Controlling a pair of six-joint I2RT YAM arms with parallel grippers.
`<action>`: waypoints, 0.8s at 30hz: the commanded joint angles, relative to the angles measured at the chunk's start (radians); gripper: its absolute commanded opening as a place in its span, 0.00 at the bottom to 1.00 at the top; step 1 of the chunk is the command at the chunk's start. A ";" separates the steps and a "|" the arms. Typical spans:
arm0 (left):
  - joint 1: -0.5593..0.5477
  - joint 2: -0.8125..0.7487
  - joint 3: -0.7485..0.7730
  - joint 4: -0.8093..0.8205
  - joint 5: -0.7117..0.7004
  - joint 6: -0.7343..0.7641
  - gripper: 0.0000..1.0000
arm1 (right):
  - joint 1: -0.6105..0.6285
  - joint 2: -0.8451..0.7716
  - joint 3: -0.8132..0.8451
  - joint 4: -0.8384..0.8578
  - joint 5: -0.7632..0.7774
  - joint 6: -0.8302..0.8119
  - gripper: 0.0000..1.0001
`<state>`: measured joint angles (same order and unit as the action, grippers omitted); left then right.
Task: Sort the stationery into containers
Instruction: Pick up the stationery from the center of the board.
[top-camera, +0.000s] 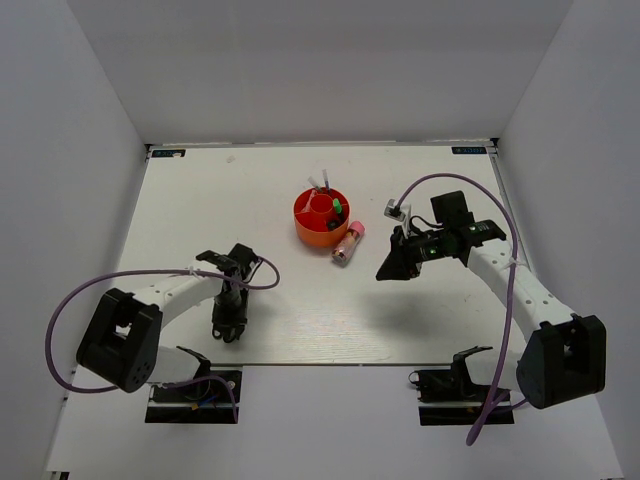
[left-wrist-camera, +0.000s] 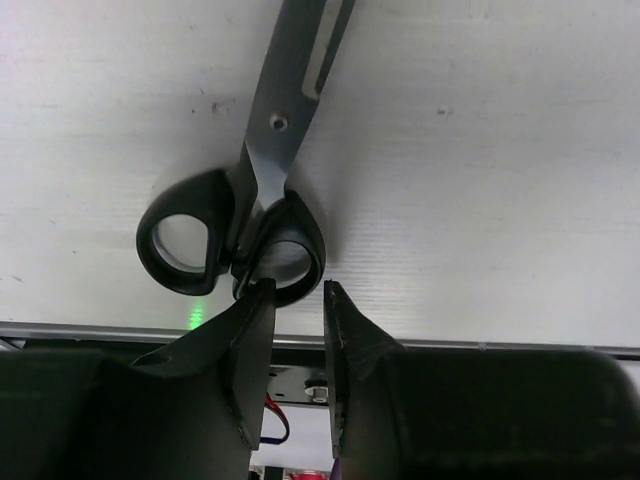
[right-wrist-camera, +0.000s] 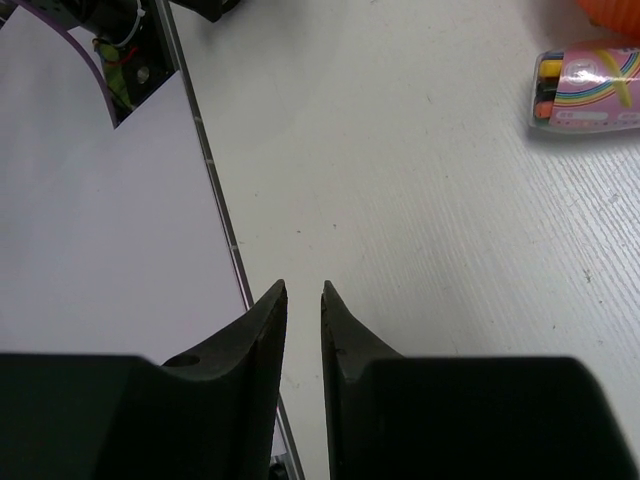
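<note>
The black-handled scissors lie flat on the table near its front edge, blades pointing away. My left gripper is low at the handles, its left fingertip over the right loop's rim. Its jaws stand a narrow gap apart with the rim of that loop between them. In the top view the left gripper hides the scissors' blades. The orange tub holds several items. The pink-capped clear tube lies just right of it and shows in the right wrist view. My right gripper hangs above the table, empty, jaws nearly together.
The small grey and white item right of the tub is the camera on the right arm's wrist. The table's front edge runs just behind the left fingertips. The edge also shows in the right wrist view.
</note>
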<state>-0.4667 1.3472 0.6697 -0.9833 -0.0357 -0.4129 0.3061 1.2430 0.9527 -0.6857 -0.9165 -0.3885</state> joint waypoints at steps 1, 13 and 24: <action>-0.010 0.000 0.028 0.034 -0.043 -0.007 0.37 | -0.010 0.001 0.014 -0.018 -0.032 -0.020 0.24; -0.047 -0.029 -0.033 0.147 -0.070 -0.015 0.31 | -0.022 0.004 0.020 -0.031 -0.051 -0.024 0.24; -0.102 -0.039 -0.110 0.205 -0.147 -0.089 0.27 | -0.028 0.012 0.027 -0.044 -0.073 -0.030 0.24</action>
<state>-0.5610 1.2991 0.6212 -0.8616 -0.1291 -0.4648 0.2817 1.2522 0.9527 -0.7086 -0.9520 -0.4015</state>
